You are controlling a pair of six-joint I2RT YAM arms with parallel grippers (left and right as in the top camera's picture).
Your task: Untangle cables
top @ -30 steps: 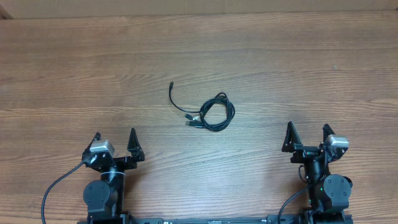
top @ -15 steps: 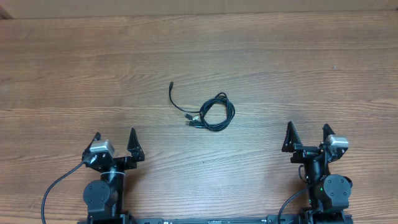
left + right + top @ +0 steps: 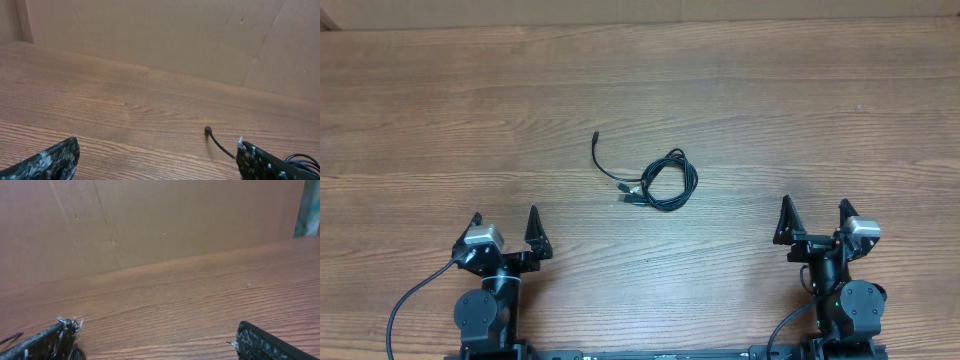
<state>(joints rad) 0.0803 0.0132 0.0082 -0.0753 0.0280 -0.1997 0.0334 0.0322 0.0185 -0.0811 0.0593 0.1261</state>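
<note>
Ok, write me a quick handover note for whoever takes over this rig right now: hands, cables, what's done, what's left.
Left hand: open, empty, parked at the near edge, left of the cables.
Right hand: open, empty, parked at the near edge, right of them.
Cables: one small tangled coil in the middle of the table, farther out than both hands; a loose end trails off to its far left.
Done: nothing visible; neither hand touches the coil.
Left: probably pin the coil with one hand and draw the strands apart with the other.
</note>
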